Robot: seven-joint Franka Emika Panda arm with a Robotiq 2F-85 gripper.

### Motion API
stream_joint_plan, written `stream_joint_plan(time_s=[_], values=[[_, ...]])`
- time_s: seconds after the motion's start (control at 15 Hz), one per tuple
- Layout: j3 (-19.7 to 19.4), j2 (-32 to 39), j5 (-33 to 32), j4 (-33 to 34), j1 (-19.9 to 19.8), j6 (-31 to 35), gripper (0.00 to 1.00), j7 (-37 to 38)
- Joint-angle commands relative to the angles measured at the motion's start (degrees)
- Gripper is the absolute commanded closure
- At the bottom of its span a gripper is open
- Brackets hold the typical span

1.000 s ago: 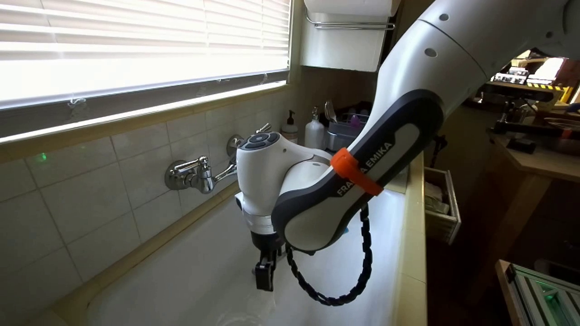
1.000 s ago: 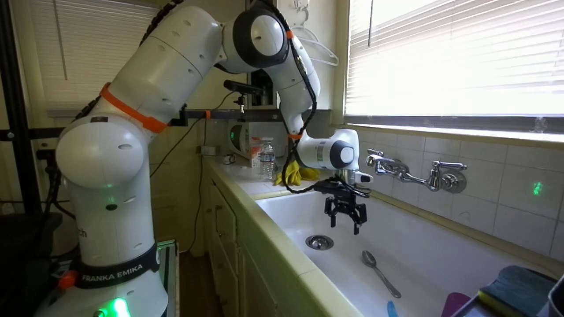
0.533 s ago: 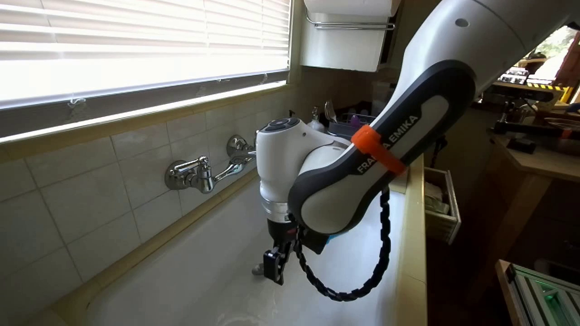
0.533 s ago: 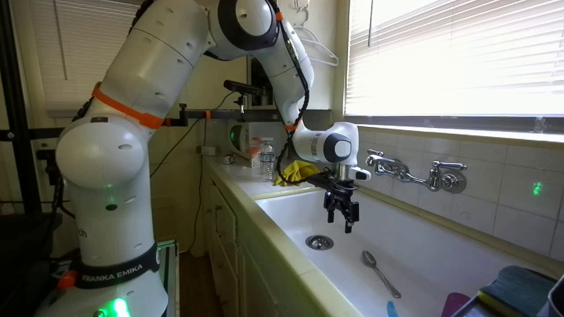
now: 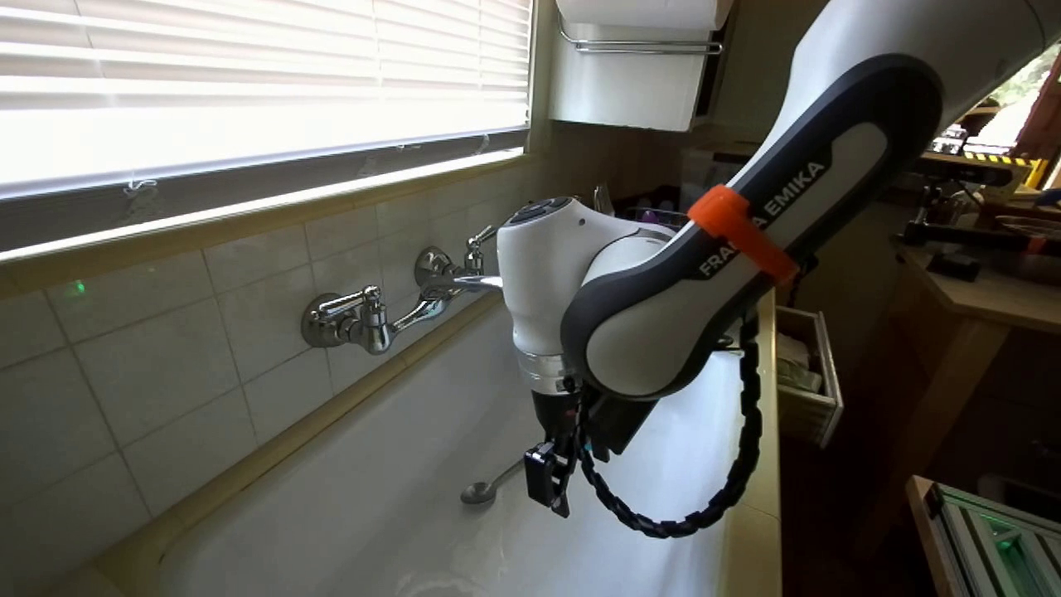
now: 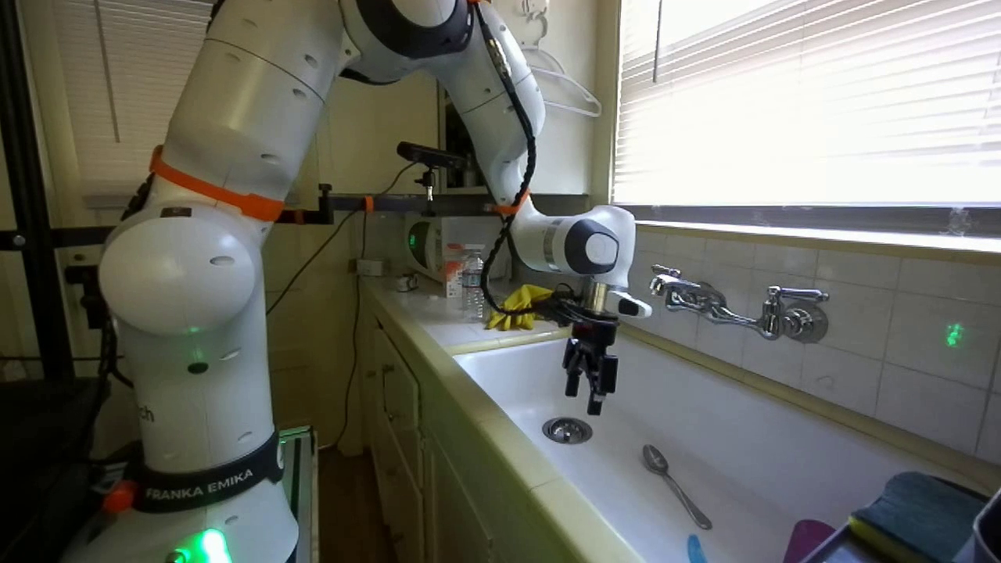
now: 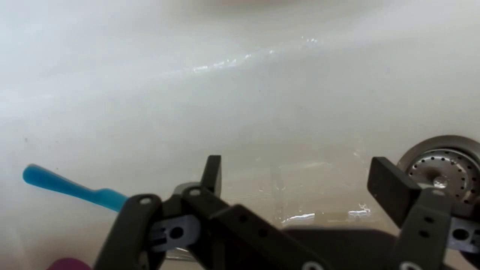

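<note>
Below our hand [image 7: 296,167] spreads the white sink [image 6: 766,446], wet in patches. Just beyond one finger in the wrist view we have the drain [image 7: 444,174]; past the opposite finger lies a blue utensil [image 7: 73,187], and farther off are a purple thing [image 6: 807,539] and a dark green and yellow sponge [image 6: 919,508]. Lower than the hand and off to its side, the metal spoon [image 6: 676,483] rests on the sink floor, bowl toward the drain. Beside and above the hand, the faucet [image 5: 424,310] juts from the tiled wall [image 5: 157,365], its spout partly hidden by our arm [image 5: 646,348] in an exterior view, and a black cable [image 5: 663,529] loops down close by. Past the hand, at the sink's end, yellow gloves [image 6: 522,301] and a plastic bottle [image 6: 472,293] sit on the tabletop [image 6: 446,332].

Since a second ago we have drawn the hand away from the faucet wall and turned it, so the spoon's bowl now shows in an exterior view where the hand mostly covered it; spoon and blue utensil have stayed put.

Our hand hangs above the sink floor, fully released, its fingers spread wide and apart from everything below.
</note>
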Motion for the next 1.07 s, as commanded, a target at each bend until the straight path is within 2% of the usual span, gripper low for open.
stream_joint_plan(time_s=[0.0,0.47,1.0], values=[[-0.03,-4.17,0.93,-3.26,-0.05,-4.19,0.00,0.79],[-0.21,-9.84,-1.51,-4.71,-1.44,-14.13,0.00,-2.28],[-0.75,-16.25,-5.37,-7.02,-4.33,-17.91,0.00,-6.32]])
